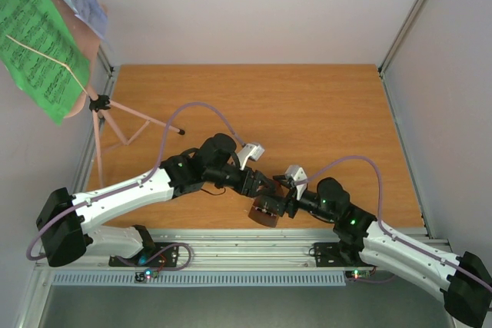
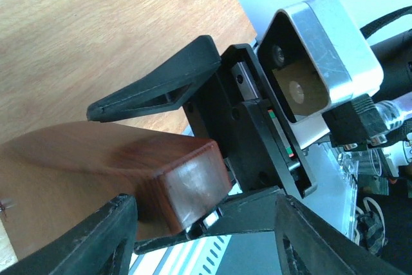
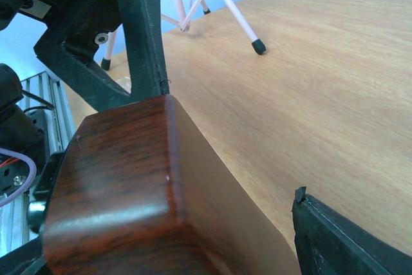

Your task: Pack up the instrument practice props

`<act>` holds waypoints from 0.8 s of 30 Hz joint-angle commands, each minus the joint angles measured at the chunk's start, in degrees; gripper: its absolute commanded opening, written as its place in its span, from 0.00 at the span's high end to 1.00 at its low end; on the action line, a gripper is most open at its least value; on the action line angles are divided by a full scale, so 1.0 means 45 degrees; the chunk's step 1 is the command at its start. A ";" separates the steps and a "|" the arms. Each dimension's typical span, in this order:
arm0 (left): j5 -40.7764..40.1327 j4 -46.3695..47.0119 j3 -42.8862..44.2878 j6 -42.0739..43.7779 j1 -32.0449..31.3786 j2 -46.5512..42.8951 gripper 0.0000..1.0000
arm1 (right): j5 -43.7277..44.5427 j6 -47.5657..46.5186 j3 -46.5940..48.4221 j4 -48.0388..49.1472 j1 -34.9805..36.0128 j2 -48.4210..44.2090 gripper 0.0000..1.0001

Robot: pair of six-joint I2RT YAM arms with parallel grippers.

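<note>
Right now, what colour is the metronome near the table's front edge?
The metronome is reddish-brown with dark wood grain, clearest in the right wrist view.

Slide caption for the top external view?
Left gripper and right gripper meet at the reddish-brown metronome by the front edge of the table; pink music stand back left.
</note>
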 commanded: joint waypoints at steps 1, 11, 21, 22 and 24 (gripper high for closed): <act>0.0535 0.0693 -0.0018 0.0193 -0.0216 0.0038 0.41 | 0.0539 0.0134 0.0043 0.0497 0.0029 0.0249 0.26; -0.0972 0.0192 -0.0235 0.0596 -0.0219 -0.0885 0.29 | 0.0354 0.0138 0.0281 -0.0435 0.0034 -0.0489 0.02; -0.2922 0.0744 -0.1533 0.1028 -0.0219 -0.2635 0.11 | 0.0325 0.0912 0.1628 -0.4647 0.0044 -0.3714 0.01; -0.3062 0.0931 -0.1809 0.1051 -0.0219 -0.2832 0.11 | 0.0690 0.1252 0.1839 -0.5293 0.0041 -0.4114 0.02; -0.3200 0.1414 -0.2467 0.1177 -0.0219 -0.3237 0.11 | 0.1591 0.2151 0.2418 -0.6758 0.0040 -0.4710 0.02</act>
